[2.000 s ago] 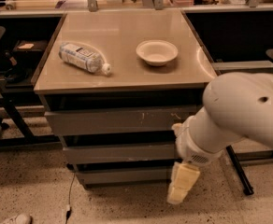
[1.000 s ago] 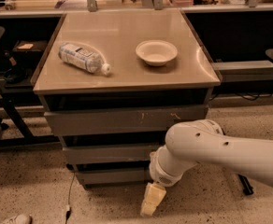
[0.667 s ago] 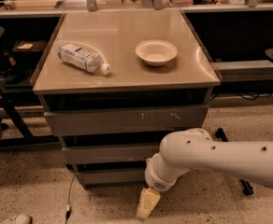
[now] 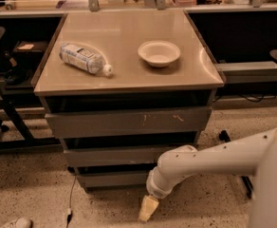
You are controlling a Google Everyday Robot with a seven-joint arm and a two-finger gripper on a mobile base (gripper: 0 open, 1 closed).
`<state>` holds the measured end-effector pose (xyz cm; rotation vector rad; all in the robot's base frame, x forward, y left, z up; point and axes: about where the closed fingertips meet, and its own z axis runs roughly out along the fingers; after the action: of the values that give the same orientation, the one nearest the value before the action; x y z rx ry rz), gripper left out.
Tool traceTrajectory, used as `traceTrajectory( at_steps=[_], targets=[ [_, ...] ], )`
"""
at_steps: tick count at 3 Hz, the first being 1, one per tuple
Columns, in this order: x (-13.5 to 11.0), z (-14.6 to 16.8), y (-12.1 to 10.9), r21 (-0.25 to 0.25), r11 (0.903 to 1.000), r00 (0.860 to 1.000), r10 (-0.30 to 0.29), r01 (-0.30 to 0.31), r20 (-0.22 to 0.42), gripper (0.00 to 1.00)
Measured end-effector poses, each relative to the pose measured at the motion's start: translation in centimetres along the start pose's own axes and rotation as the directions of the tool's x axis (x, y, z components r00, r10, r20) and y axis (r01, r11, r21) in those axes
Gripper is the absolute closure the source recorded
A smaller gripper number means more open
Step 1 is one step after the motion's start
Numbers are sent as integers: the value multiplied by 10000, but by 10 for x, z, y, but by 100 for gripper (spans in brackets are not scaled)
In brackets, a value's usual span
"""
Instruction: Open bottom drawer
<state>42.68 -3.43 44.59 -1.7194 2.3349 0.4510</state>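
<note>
My gripper point(image 4: 148, 208) hangs low over the speckled floor point(image 4: 29, 189), just below the bottom drawer point(image 4: 115, 178), positioned to reach its handleless front. Whether it is clenched, I cannot tell. Beyond, the cabinet top point(image 4: 124, 27) carries a plastic bottle point(image 4: 84, 58) and a bowl point(image 4: 159, 52).

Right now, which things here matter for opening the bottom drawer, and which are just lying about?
In the job: bottom drawer; gripper, low near the floor in front of it.
Lying about: plastic bottle and bowl on the cabinet top.
</note>
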Motion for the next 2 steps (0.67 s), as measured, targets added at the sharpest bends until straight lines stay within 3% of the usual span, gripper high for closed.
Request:
traceTrajectory(
  at_steps=[1,2],
  targets=[
    [14,40,-27,54,9998,9996,185,-184,-225,0],
    [20,47,-26,-43,9997,9992,250,-252,-297,0]
  ],
)
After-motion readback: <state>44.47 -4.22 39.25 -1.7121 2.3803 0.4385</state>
